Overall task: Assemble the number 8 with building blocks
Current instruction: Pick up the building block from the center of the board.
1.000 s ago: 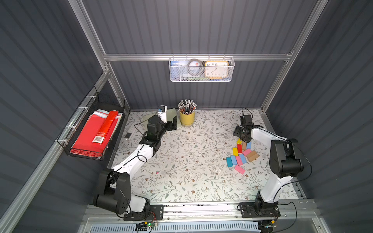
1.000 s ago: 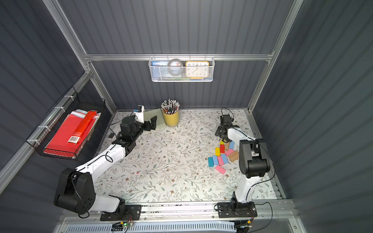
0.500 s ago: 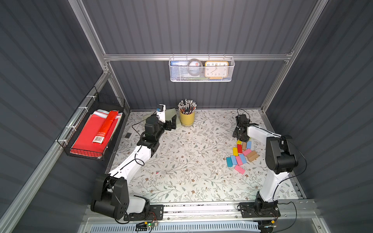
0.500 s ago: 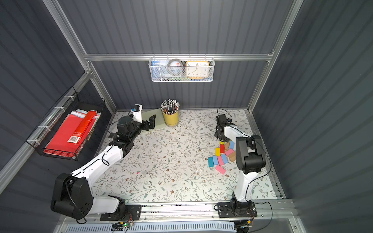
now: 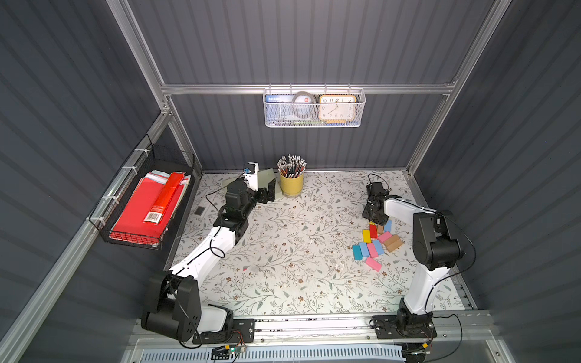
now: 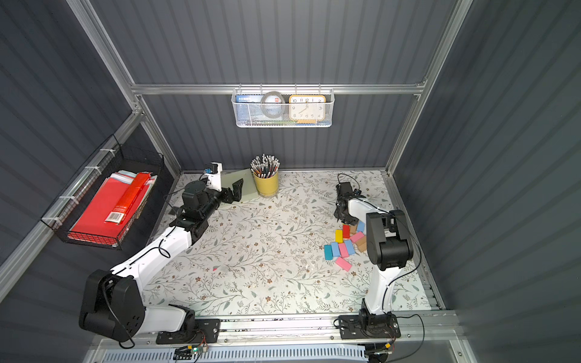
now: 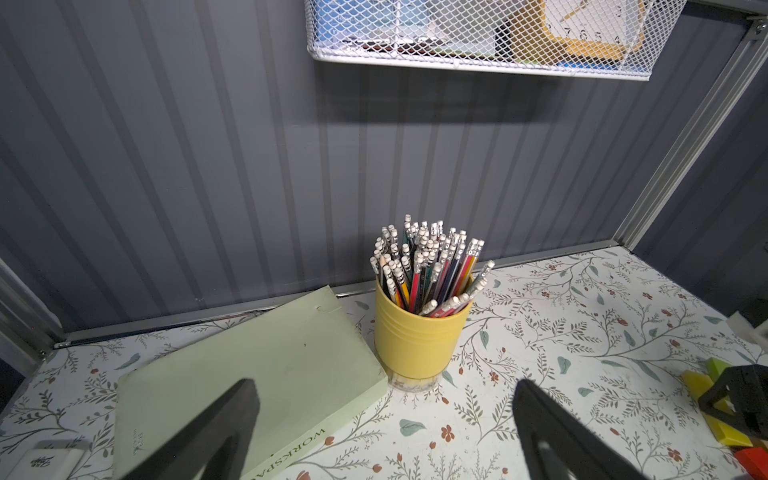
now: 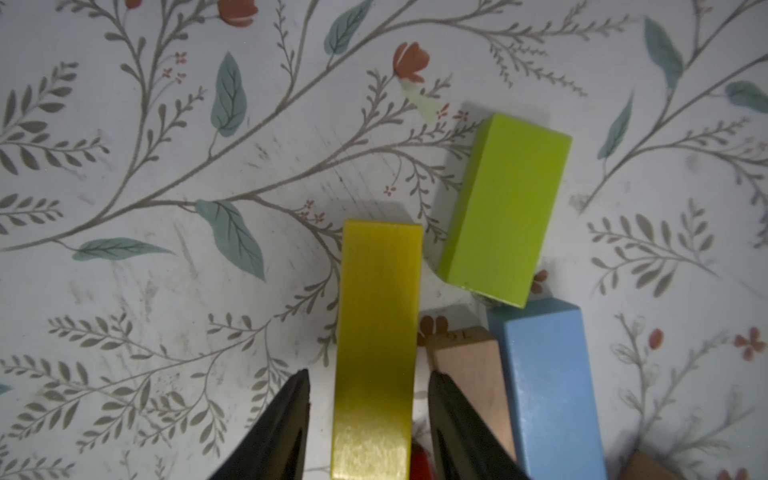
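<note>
Folders (image 5: pixel 138 217) are held in the wire basket (image 5: pixel 133 240) at nine o'clock, pencils (image 5: pixel 291 166) in the yellow cup (image 5: pixel 291 186) at twelve, a clock (image 5: pixel 337 108) in the mesh basket (image 5: pixel 279 116) beyond. At three on the floral tabletop (image 5: pixel 298 251), building blocks (image 5: pixel 374 245) are clustered; one yellow block (image 8: pixel 376 291) is straddled, unclamped, by the right gripper (image 8: pixel 369 375). The left gripper (image 7: pixel 384 386) is spread wide.

- Dark grey ribbed walls (image 5: pixel 314 47) close in 3 sides, framed by aluminium bars (image 5: pixel 220 89).
- A white mesh basket (image 5: pixel 314 122) hangs on the back wall, holding a clock (image 5: pixel 337 108).
- A black wire basket (image 5: pixel 171 155) on a side wall holds red folders (image 5: pixel 135 210).
- The tabletop (image 5: pixel 298 251) wears a floral cover.
- A yellow cup (image 5: pixel 291 188) of pencils stands just beside a green notebook (image 7: pixel 257 357).
</note>
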`<state>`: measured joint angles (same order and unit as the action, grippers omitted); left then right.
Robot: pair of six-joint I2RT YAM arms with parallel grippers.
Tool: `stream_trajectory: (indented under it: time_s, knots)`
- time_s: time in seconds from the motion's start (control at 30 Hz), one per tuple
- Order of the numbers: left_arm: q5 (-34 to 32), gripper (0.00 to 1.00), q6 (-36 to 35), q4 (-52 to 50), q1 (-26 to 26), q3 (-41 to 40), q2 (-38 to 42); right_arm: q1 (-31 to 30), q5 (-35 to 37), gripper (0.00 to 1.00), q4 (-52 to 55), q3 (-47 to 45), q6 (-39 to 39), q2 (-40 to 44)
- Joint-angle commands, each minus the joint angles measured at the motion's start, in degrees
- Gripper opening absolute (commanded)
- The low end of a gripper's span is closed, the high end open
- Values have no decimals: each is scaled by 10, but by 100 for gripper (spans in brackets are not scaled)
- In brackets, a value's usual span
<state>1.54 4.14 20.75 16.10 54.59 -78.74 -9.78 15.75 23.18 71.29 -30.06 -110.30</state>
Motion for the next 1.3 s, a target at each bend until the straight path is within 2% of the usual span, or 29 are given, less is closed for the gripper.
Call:
stream_trajectory:
  time_s: [0.0, 0.23, 0.43, 0.57, 0.7, 0.77, 0.97, 1.03, 1.1, 1.2, 1.27]
  knots:
    - [10, 99, 6, -10, 1, 4, 16, 0, 7, 51, -2, -14, -5, -10]
    - [9, 99, 5, -12, 1, 6, 13, 2, 5, 45, -8, -17, 0, -26]
    - [4, 99, 4, -13, 1, 5, 13, 1, 2, 29, -14, -12, 9, -15]
    - [0, 99, 4, -14, 1, 6, 13, -16, 1, 22, -21, 0, 56, 12]
    - [-1, 99, 7, -28, 1, 3, 17, -78, 25, 19, -34, 28, 149, 42]
    - [-9, 100, 24, -35, 1, 6, 17, -113, 16, 16, -37, 48, 216, 52]
    - [-87, 99, 42, -91, -3, 29, 12, -241, -31, 17, -24, 120, 451, 51]
    - [-95, 99, 58, -111, -20, 40, 10, -275, -54, 18, -32, 129, 517, 47]
    - [-74, 99, 84, -116, -57, 39, 12, -300, -95, 17, -48, 128, 591, 42]
    - [-41, 99, 119, -110, -105, 27, 14, -323, -144, 17, -80, 130, 650, 35]
    - [-45, 99, 123, -109, -109, 23, 14, -331, -176, 19, -91, 140, 673, 21]
